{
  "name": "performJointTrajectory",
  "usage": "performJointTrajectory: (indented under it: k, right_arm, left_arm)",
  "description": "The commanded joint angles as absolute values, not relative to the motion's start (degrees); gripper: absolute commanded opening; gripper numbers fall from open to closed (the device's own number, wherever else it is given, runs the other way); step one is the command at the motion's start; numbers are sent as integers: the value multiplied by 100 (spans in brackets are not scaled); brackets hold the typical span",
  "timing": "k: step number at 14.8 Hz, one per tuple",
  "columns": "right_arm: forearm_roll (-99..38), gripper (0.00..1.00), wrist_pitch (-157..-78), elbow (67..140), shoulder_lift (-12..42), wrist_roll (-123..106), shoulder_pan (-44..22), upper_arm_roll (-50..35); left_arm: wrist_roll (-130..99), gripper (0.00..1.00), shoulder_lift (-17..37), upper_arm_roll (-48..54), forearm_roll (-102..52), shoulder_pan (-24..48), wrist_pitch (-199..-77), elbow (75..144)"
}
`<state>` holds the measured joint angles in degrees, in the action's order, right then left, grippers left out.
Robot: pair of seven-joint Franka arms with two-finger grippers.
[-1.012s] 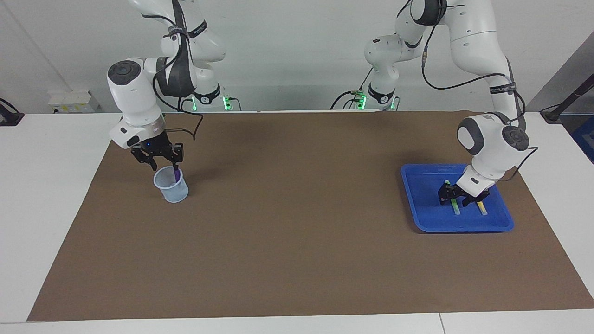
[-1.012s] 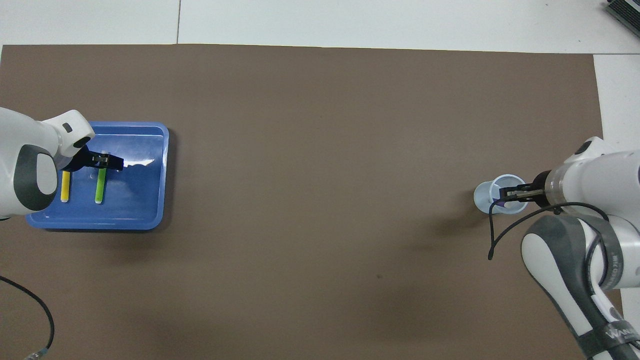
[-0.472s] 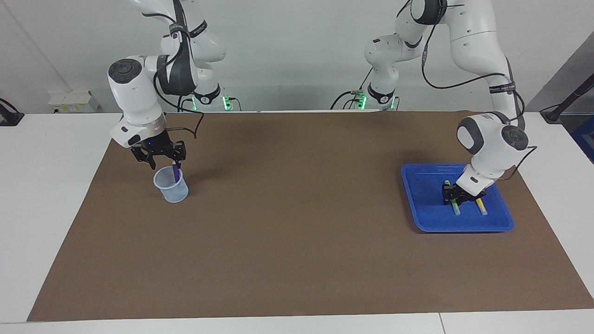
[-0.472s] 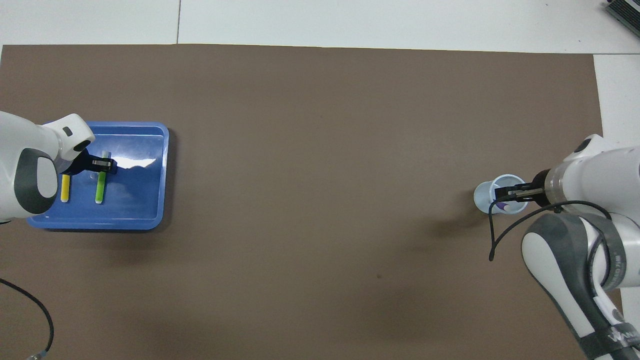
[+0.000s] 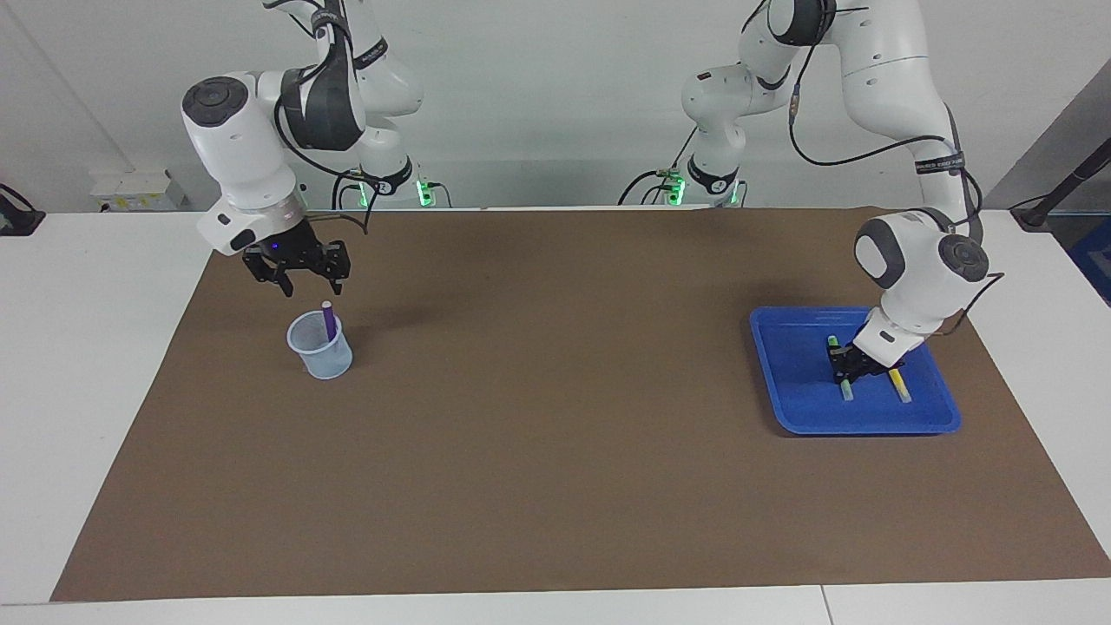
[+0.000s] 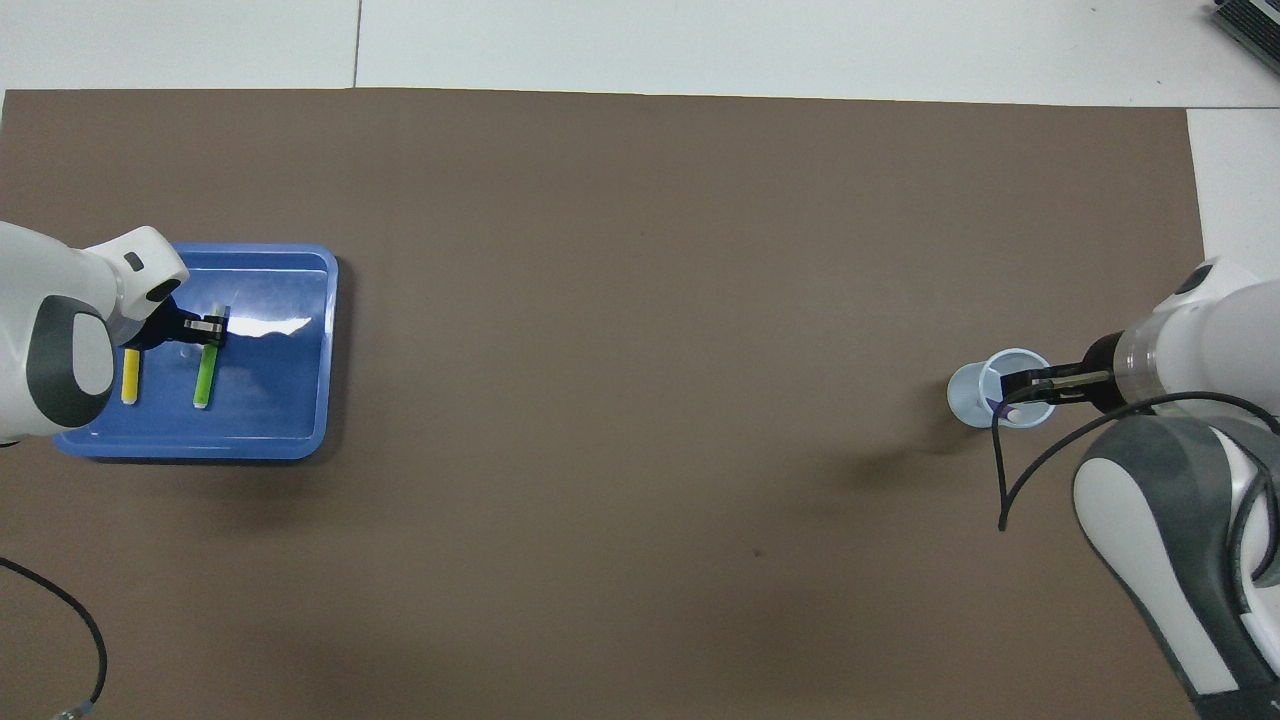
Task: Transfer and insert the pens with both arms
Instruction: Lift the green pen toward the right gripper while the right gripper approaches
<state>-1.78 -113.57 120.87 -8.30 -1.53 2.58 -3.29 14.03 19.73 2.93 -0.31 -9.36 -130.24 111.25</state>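
A purple pen (image 5: 329, 319) (image 6: 1003, 408) stands tilted in a clear cup (image 5: 323, 356) (image 6: 962, 393) toward the right arm's end of the table. My right gripper (image 5: 308, 283) (image 6: 1014, 386) hangs open above the cup, clear of the pen. In the blue tray (image 5: 790, 369) (image 6: 280, 400) toward the left arm's end lie a green pen (image 5: 845, 391) (image 6: 204, 375) and a yellow pen (image 5: 900, 385) (image 6: 130, 375). My left gripper (image 5: 844, 371) (image 6: 210, 329) is down in the tray, shut on the green pen near its end farthest from the robots.
A brown mat (image 5: 555, 417) covers most of the white table. A black cable (image 6: 60, 620) loops over the mat near the left arm's base.
My right gripper has risen from the cup, leaving the purple pen standing in it. My left gripper has closed on the green pen, which has turned slightly.
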Motion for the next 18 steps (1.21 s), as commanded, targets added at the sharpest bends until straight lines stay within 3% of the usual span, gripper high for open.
performJointTrajectory:
  k: [1, 10, 18]
  right_arm:
    - [-815, 80, -11127, 12024, -1028, -105, 151, -369]
    - [-3364, 87, -11259, 12023, -1107, -754, -220, -378]
    - [-4911, 89, -12048, 12103, -1143, -1099, -211, -965]
  left_arm:
    - [750, 0, 1794, 308, 35, -818, -12176, 10742]
    - [-2071, 0, 783, 351, -1237, -89, -10091, 10564]
    - [-5402, 0, 475, 378, -2530, 1124, -10257, 10538]
